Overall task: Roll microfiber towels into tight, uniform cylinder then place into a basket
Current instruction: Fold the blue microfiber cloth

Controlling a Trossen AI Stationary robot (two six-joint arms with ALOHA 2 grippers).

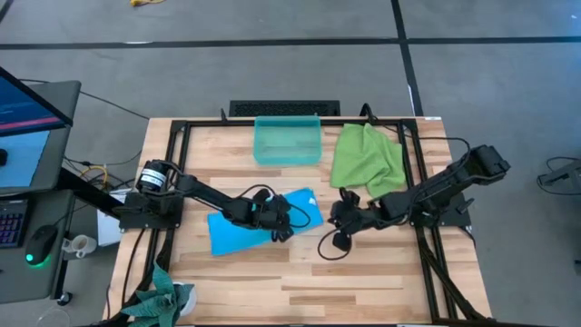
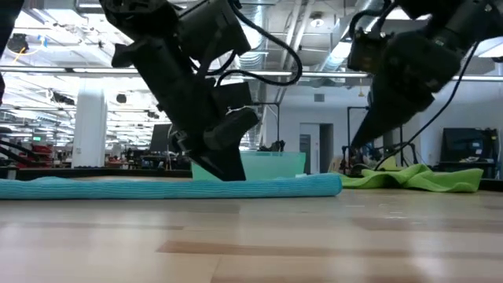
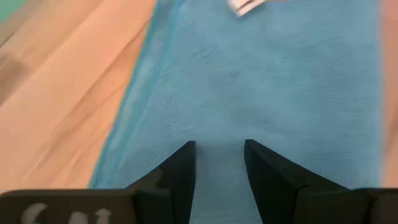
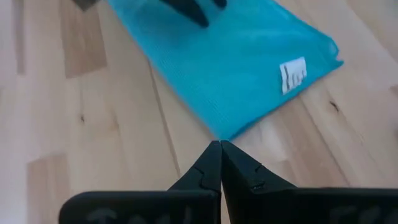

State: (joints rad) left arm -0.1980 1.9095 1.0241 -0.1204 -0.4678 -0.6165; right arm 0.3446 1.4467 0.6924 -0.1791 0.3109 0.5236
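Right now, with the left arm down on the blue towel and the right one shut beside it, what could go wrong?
1. The left gripper rests open on the flat blue towel; pushing may slide or bunch it instead of rolling it.
2. The right gripper is shut at the towel's corner, holding nothing, so that end is free to skew.
3. The green towel lies crumpled beside the basket, near the right arm; a swing could snag it.

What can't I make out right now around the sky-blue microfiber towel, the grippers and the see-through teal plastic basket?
- Sky-blue microfiber towel: its middle, high view, hidden under the left gripper.
- See-through teal plastic basket: its left end, low view, blocked by the left arm.
- White label: print too small, right wrist view.
- Right gripper: exactly how far it is above the wood.
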